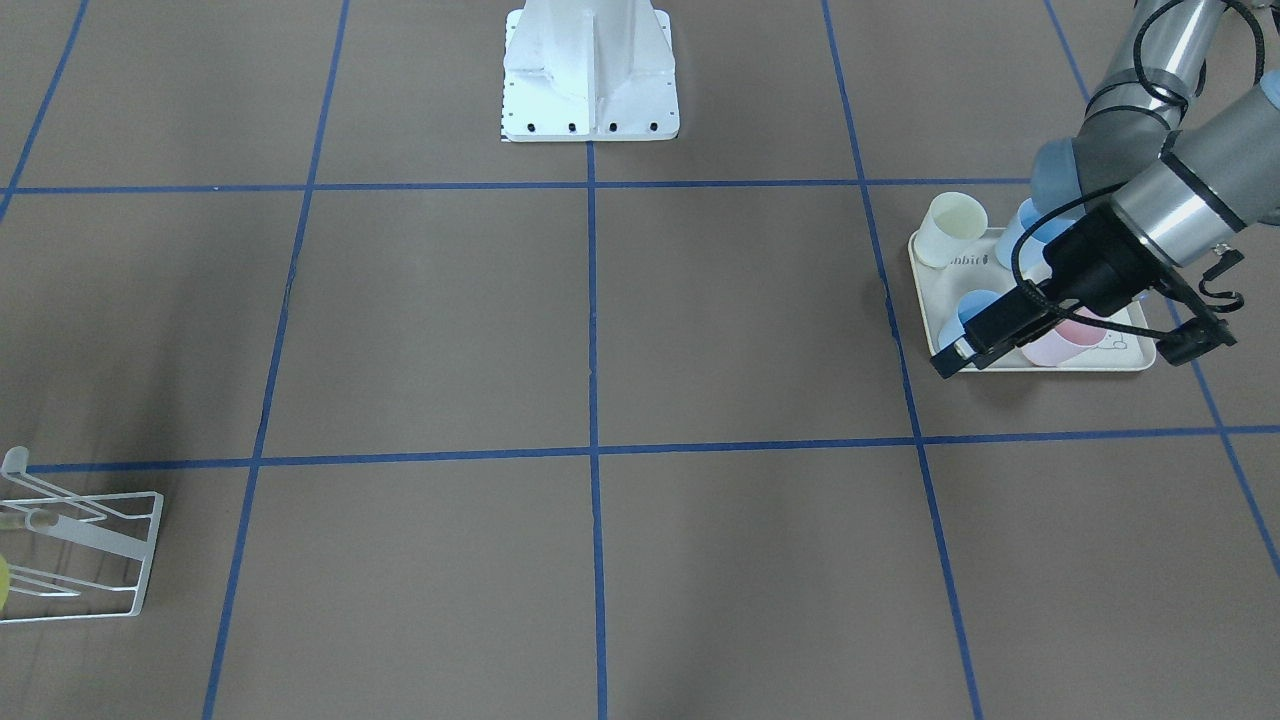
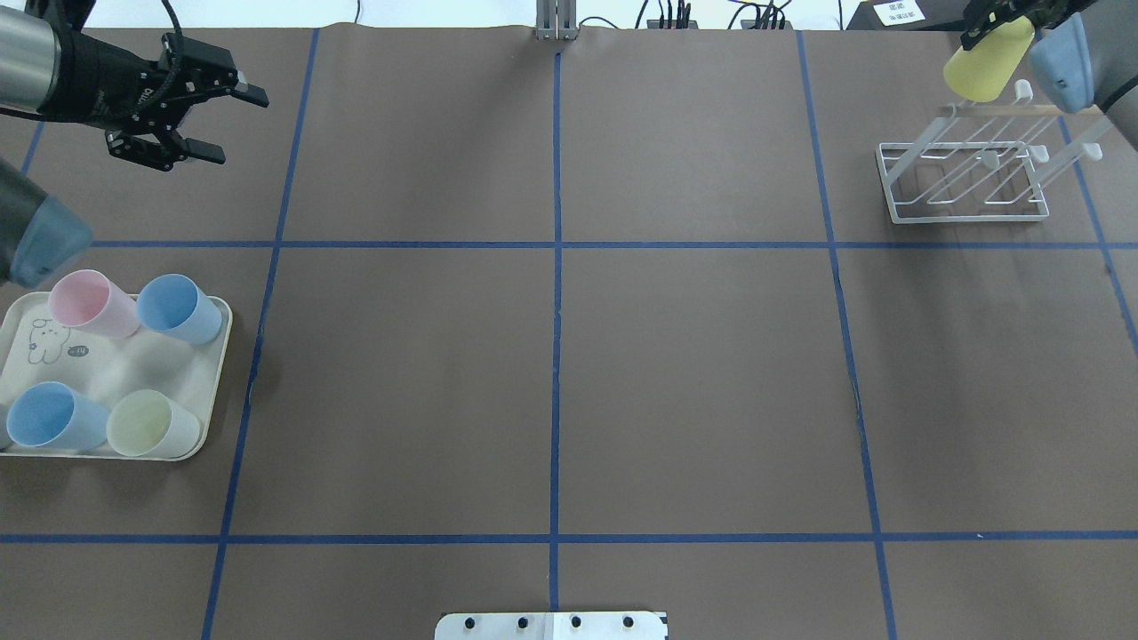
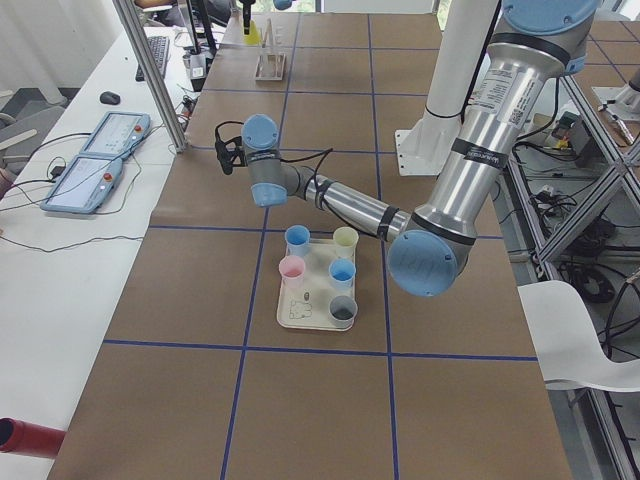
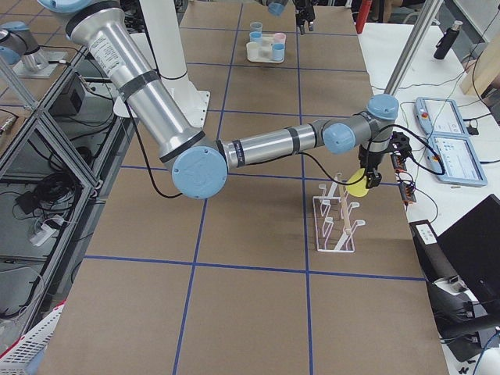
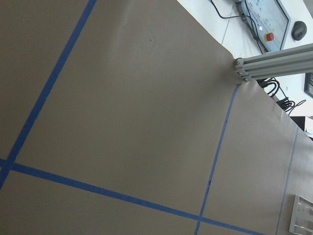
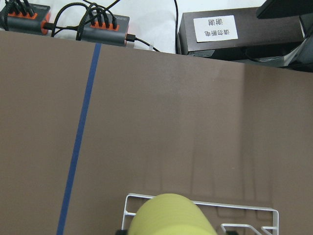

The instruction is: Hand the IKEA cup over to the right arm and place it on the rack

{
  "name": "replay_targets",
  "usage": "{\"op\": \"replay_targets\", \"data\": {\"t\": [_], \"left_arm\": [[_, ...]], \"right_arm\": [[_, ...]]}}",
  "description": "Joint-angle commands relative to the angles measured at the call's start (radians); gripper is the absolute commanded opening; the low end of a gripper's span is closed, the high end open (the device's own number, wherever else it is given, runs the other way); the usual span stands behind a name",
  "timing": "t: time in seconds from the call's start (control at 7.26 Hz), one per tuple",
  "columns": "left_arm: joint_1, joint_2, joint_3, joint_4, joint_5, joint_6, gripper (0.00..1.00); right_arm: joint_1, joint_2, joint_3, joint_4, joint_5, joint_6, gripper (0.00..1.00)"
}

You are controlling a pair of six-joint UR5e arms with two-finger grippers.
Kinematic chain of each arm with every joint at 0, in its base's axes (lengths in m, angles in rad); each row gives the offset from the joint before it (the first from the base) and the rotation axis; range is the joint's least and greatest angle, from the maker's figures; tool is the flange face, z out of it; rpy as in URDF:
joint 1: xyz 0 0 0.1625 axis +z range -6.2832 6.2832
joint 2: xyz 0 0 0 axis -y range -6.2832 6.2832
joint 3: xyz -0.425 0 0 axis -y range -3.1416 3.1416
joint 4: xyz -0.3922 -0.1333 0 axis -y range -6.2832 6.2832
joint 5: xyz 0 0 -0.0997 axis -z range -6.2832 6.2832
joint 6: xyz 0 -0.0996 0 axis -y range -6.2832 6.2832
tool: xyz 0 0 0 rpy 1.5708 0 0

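**Q:** Where's your yellow cup (image 2: 987,62) sitting right now?

**A:** Not sitting anywhere, it's up in the air. Your right arm (image 4: 266,144) reaches out to the far right corner of the surface (image 2: 551,373), and your right jaws are clamped on the cup. It hangs tilted right over the far end of the rack (image 2: 965,182), by the pegs. I can't tell if it's touching a rod or just above one.

**Q:** And the other side?

**A:** Your left arm (image 2: 27,58) hovers over the far left corner. Your left jaws are spread wide with nothing in them, just beyond the cream tray (image 2: 116,364). Pink, blue and pale green cups stand on that tray, well apart from the rack at the opposite end.
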Motion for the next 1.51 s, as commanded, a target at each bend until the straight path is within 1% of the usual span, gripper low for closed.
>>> {"op": "replay_targets", "data": {"t": [0.0, 0.14, 0.28, 0.41, 0.55, 0.83, 0.96, 1.1, 1.24, 1.38], "left_arm": [[0.002, 0.000, 0.000, 0.000, 0.001, 0.000, 1.00], [0.000, 0.002, 0.001, 0.000, 0.003, 0.000, 1.00], [-0.023, 0.049, -0.003, -0.009, -0.002, 0.058, 1.00], [-0.041, 0.130, -0.037, -0.005, -0.006, 0.186, 1.00], [-0.067, 0.174, -0.046, -0.005, -0.006, 0.260, 1.00], [-0.116, 0.311, -0.057, 0.000, -0.005, 0.483, 1.00], [-0.129, 0.369, -0.057, 0.005, 0.003, 0.579, 1.00], [-0.124, 0.420, -0.055, 0.008, 0.008, 0.645, 0.99], [-0.108, 0.434, -0.057, 0.071, 0.032, 0.664, 0.99], [-0.056, 0.434, -0.057, 0.143, 0.079, 0.681, 0.99]], "right_arm": [[-0.008, -0.003, -0.001, 0.002, -0.001, 0.003, 0.99], [-0.008, -0.004, -0.001, 0.002, 0.001, 0.005, 0.99], [-0.007, -0.004, 0.004, 0.001, 0.011, 0.008, 0.99], [-0.005, -0.010, 0.017, 0.000, 0.051, 0.011, 0.99], [-0.005, -0.038, 0.065, 0.000, 0.069, 0.020, 0.99], [-0.003, -0.049, 0.164, -0.009, 0.071, 0.128, 0.99], [-0.005, -0.076, 0.218, -0.007, 0.073, 0.174, 0.99], [-0.005, -0.091, 0.249, -0.009, 0.082, 0.187, 0.99], [-0.017, -0.092, 0.251, 0.002, 0.089, 0.231, 0.99], [-0.043, -0.092, 0.266, 0.002, 0.086, 0.264, 0.99]]}}
